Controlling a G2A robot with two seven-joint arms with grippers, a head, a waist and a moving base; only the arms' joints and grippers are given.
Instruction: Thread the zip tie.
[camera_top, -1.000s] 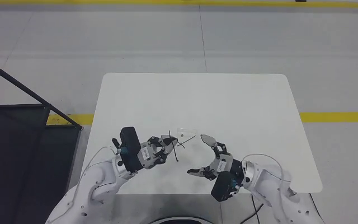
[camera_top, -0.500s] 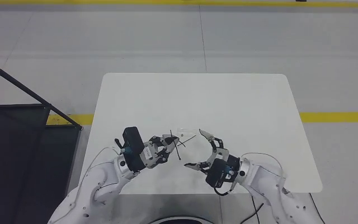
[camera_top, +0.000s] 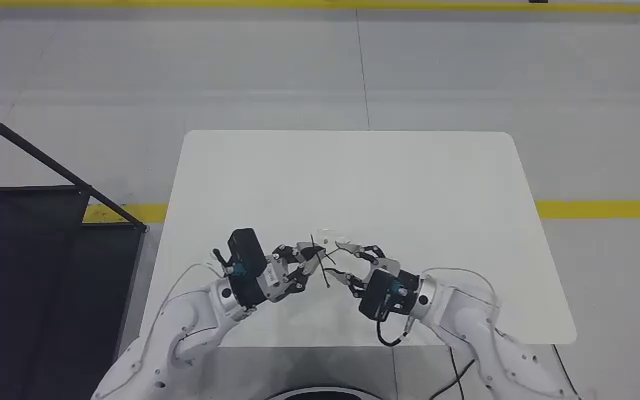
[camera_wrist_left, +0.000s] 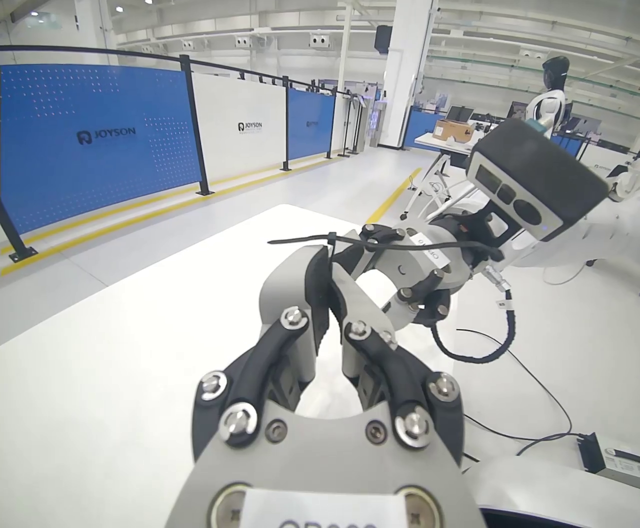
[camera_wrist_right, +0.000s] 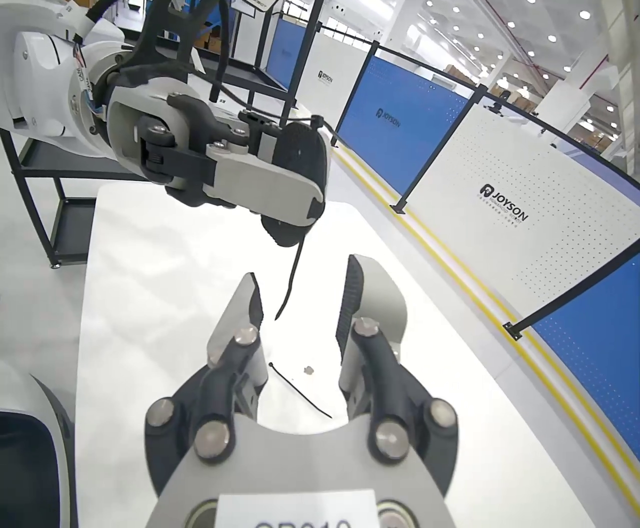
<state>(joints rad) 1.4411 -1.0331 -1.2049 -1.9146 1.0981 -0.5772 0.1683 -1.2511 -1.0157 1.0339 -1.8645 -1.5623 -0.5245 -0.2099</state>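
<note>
The left end effector (camera_wrist_left: 327, 280) pinches the thin black plastic zip tie (camera_wrist_right: 298, 256), whose limp tail dangles between the spread fingers of the right end effector (camera_wrist_right: 302, 274). I reckon an off-centre close could knock the tail aside or tug it out of the left's pinch.

The zip tie (camera_wrist_right: 292, 272) sits pinched between the left gripper's (camera_wrist_left: 327, 282) fingers, its tail hanging between the right gripper's (camera_wrist_right: 300, 295) 2 spread fingers; a 2nd tie (camera_wrist_right: 299, 394) lies on the table (camera_wrist_right: 150, 300) beneath them.

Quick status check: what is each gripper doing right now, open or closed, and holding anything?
Left gripper: closed on the zip tie.
Right gripper: open, holding nothing; the tie's loose tail hangs near its fingers.
</note>
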